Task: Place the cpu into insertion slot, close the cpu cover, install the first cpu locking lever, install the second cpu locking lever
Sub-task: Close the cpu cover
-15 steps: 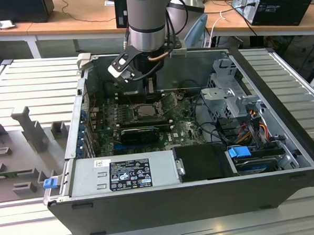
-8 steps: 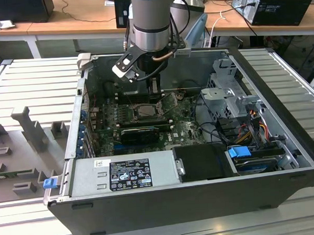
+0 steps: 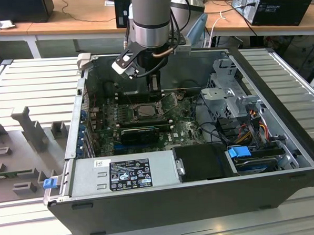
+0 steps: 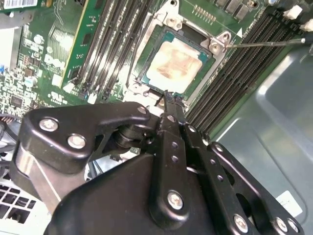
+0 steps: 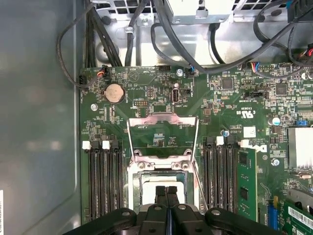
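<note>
While the arm [image 3: 151,23] reaches straight down into the open computer case [image 3: 177,200] lying on the ribbed grey counter [image 3: 33,76], its wrist stands close to vertical. The gripper [image 3: 154,88] hangs over the middle of the green motherboard [image 3: 186,129], nearer the case wall opposite the power supply [image 3: 123,174] than the supply itself.

In both wrist views the two fingers are pressed together with nothing between them. Their tips sit just over one edge of the insertion slot [image 4: 139,88]; whether they touch it cannot be told.

The cpu [image 4: 173,68] lies flat inside the insertion slot, its pale silver-beige face up and uncovered.

The cpu cover [image 5: 164,117] is swung open on its hinge, off the slot, with green board showing through its square window in the first wrist view. A thin metal lever rod [image 4: 264,42] stands free beside the slot, not latched down.

Long black ram slots [image 5: 102,181] run along both sides of the slot. Black cables [image 5: 161,29] cross the case beyond the board's edge.
</note>
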